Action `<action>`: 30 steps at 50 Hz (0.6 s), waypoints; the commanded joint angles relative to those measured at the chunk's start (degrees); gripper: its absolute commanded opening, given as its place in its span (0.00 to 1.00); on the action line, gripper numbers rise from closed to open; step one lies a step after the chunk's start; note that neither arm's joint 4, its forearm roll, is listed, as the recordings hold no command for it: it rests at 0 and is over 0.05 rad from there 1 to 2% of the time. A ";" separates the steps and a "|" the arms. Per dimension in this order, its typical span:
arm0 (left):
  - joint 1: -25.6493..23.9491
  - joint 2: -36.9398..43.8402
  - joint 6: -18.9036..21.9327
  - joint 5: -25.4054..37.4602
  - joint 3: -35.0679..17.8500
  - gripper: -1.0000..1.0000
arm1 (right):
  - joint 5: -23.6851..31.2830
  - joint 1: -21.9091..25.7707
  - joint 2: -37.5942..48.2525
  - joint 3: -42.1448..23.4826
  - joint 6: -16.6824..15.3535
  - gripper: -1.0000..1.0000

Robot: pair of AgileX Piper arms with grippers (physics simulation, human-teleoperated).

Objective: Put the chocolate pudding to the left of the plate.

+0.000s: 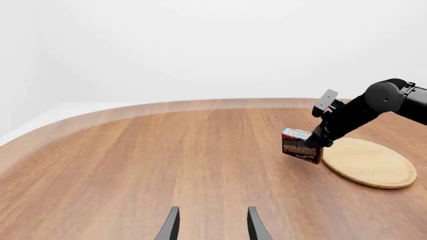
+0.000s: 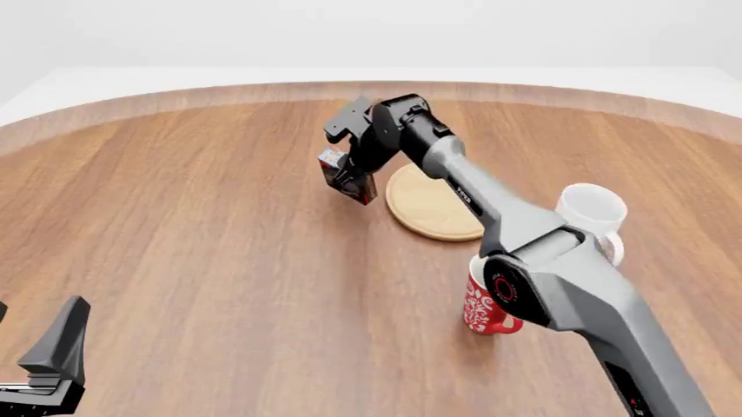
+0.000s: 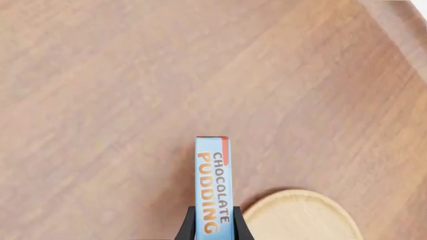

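Note:
The chocolate pudding carton [image 2: 347, 180], dark brown with a light blue and red top band, is held by my right gripper [image 2: 354, 169] just left of the light-tan wooden plate [image 2: 432, 205]. It looks tilted, at or just above the table. The right wrist view shows its blue top [image 3: 213, 186] clamped between the fingers [image 3: 189, 226], with the plate's rim [image 3: 300, 215] beside it. The left wrist view shows the carton [image 1: 300, 146] beside the plate [image 1: 370, 162]. My left gripper [image 1: 212, 225] is open and empty, low over the near left of the table [image 2: 52, 365].
A red patterned mug [image 2: 487, 306] stands at the near right, partly hidden behind my right arm. A white mug [image 2: 592, 213] stands behind it, right of the plate. The straight far edge of the wooden table [image 2: 174, 95] runs across the back.

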 commanded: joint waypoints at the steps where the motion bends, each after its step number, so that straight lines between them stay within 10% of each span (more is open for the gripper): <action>1: 0.00 0.00 0.00 0.00 0.00 1.00 | 6.53 0.04 4.89 -9.23 -0.12 0.00; 30: 0.00 0.00 0.00 0.00 0.00 1.00 | 8.66 -0.08 5.54 -10.32 -1.39 0.00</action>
